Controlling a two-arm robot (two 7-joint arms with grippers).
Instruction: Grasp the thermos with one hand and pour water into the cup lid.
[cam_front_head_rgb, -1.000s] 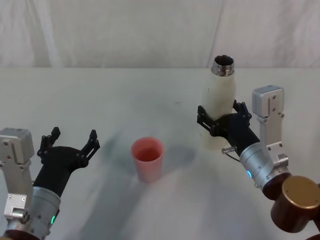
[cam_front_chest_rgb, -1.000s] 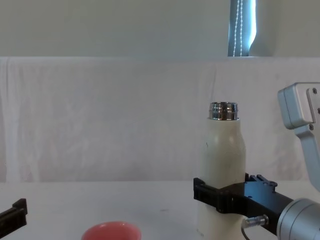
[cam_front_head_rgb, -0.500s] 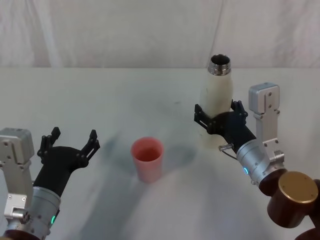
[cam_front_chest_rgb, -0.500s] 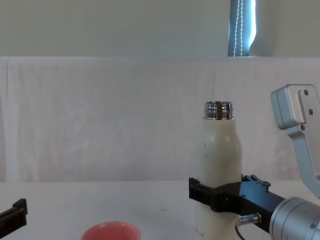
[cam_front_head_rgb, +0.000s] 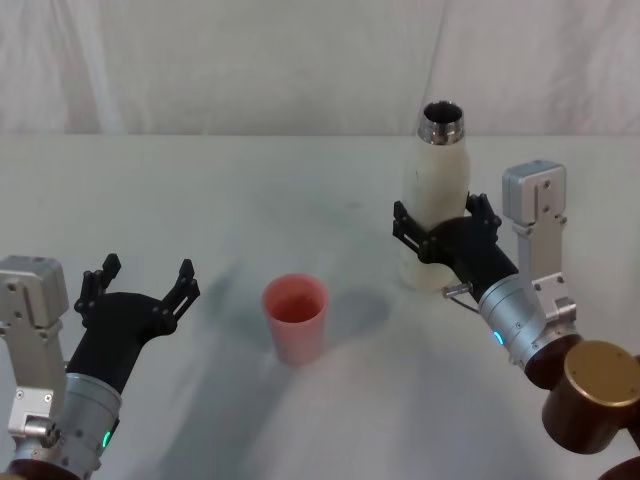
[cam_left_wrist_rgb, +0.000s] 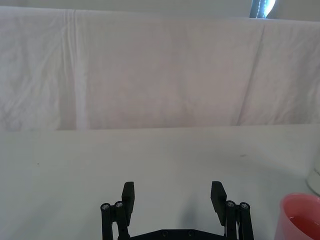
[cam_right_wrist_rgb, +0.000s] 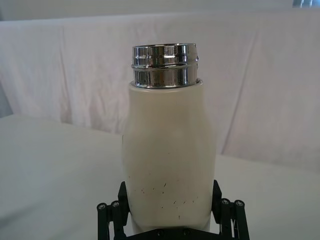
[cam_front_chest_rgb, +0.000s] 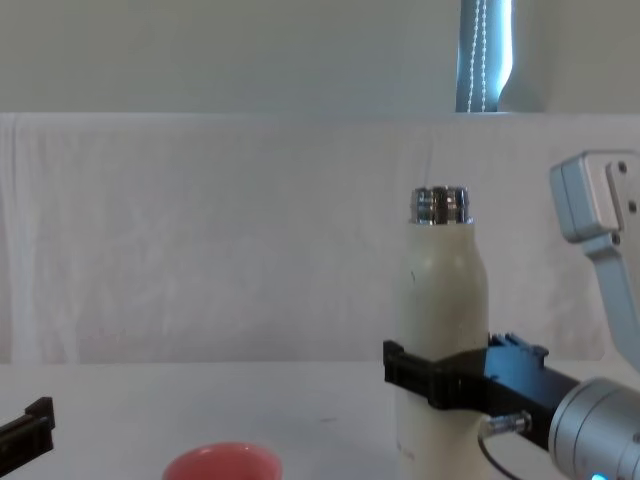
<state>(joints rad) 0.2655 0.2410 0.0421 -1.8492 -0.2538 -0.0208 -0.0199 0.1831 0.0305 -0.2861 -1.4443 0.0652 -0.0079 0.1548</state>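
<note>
Head view: the right tool is clamped on the upright thermos at frame right; the cup lid stands lower left of it, nearer the spread-open left tool

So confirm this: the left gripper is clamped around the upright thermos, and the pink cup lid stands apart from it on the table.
Wrong arm. The right gripper is clamped around the upright thermos, as the head view shows; the left gripper hangs open near the table's left side. The cup lid does stand apart from it.

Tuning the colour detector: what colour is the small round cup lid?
Salmon-pink cup lid, clearest in the head view.
</note>
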